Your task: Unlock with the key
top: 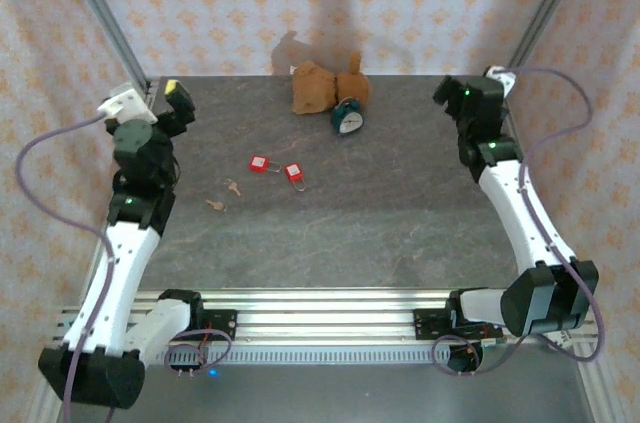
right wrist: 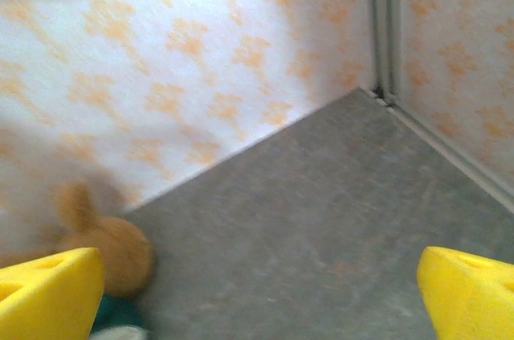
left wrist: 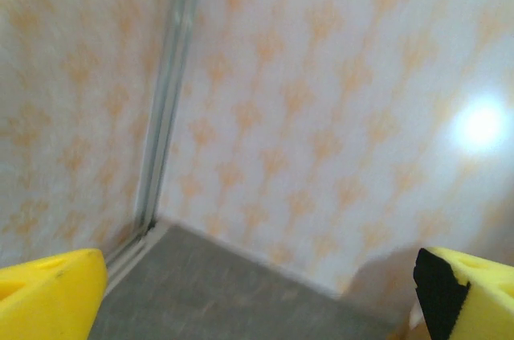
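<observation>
Left hand (top: 176, 101), its blocky yellow fingers spread wide and empty, sits at 10 o'clock facing the wallpapered corner. From overhead, the key (top: 232, 184), a thin brass sliver, lies on the grey, stone-textured worktop (top: 400, 223) at 8 o'clock of a red padlock (top: 259, 163). Right hand (top: 466, 99), at 2 o'clock, is equally wide and empty; its wrist view catches a fuzzy brown plush toy (right wrist: 108, 251).

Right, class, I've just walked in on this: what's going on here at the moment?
Nothing is being handled yet. The left gripper and right gripper sit near the table's far corners, jaws open and empty. Two red padlocks lie mid-table, with the key and another small tan piece just left of them. A brown plush toy and teal clock sit behind.
</observation>
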Robot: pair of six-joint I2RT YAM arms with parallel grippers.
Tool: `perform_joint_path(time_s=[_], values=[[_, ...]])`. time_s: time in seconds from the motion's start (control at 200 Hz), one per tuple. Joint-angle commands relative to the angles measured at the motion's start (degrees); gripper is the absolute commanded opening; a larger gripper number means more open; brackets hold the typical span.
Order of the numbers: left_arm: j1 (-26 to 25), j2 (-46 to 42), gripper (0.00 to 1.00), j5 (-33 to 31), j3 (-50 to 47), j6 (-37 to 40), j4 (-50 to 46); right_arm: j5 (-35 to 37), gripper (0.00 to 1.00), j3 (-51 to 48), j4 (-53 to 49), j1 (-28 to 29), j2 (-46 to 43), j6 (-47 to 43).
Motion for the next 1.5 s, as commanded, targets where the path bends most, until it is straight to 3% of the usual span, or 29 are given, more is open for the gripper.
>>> perform_joint_path(time_s=[0.0,0.065,0.13,0.31,0.455,0.636,0.811,1.071,1.271,1.497], values=[[1.17,-6.54,1.00,-10.55,-4.95,-14.04,-2.25,-10.73,0.98,-0.05,-18.05,-1.78,2.49,8.44],[3.97,-8.58,1.00,-4.44,-7.95,-13.48,3.04,-14.16,0.85,0.13,-19.71,-1.55,2.47,8.26],[4.33,-7.12,1.00,-3.35,-5.22,-14.10,-1.85,-13.09,0.79,1.41,-22.71,0.45,2.53,7.67],[4.33,6.50,1.00,-4.71,6.39,-15.28,-17.41,-13.00,0.75,4.57,-27.81,10.00,6.29,0.95],[4.33,17.62,0.95,0.79,14.97,-15.07,-28.68,-10.77,0.73,9.15,-31.41,20.09,14.31,-1.15],[4.34,21.24,0.95,5.36,11.95,-18.92,-28.43,-8.07,0.75,19.88,-33.87,33.34,28.21,-3.94],[4.31,23.76,0.91,12.68,10.46,-23.55,-27.39,-6.73,0.78,34.01,-35.27,40.66,43.33,-6.44],[4.37,26.42,0.90,20.60,9.83,-29.43,-27.24,-1.37,0.79,53.87,-42.14,42.43,60.65,-6.70],[4.37,26.90,0.89,24.82,10.04,-30.71,-25.98,-2.61,0.79,59.17,-43.22,41.74,66.82,-6.81],[4.38,26.30,0.89,25.07,10.19,-30.93,-26.09,-5.63,0.69,60.44,-41.50,40.87,70.21,-5.96]])
